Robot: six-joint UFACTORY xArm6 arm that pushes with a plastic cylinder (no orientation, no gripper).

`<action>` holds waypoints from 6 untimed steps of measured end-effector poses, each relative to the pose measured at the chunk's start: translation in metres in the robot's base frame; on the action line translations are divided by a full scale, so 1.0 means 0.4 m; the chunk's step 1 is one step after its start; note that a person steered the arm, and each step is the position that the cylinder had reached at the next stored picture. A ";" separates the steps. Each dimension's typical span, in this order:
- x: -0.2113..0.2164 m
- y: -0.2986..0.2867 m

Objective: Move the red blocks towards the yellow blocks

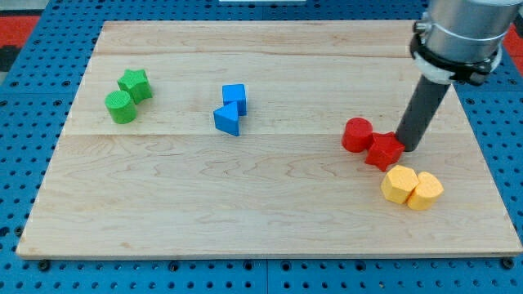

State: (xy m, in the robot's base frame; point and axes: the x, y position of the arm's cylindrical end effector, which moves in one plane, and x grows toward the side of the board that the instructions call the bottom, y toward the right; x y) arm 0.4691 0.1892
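Observation:
A red cylinder point(356, 135) and a red star-shaped block point(383, 152) sit side by side at the view's right, touching. Just below them lie two yellow blocks: a yellow hexagonal block point(399, 184) and a yellow heart-shaped block, touching each other. The red star is very close to the yellow hexagonal block, with a small gap. My tip point(407, 148) is at the right side of the red star, touching or nearly touching it, above the yellow blocks.
A green star point(135, 84) and green cylinder point(121, 107) sit at the upper left. A blue cube point(234, 98) and blue triangular block point(228, 120) sit left of centre. The wooden board point(245, 204) lies on a blue pegboard.

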 end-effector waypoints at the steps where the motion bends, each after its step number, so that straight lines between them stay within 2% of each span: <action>1: -0.064 -0.001; 2: -0.155 -0.086; 3: -0.120 -0.166; 4: -0.038 -0.180; 6: -0.039 -0.191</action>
State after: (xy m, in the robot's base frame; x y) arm 0.4535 0.1130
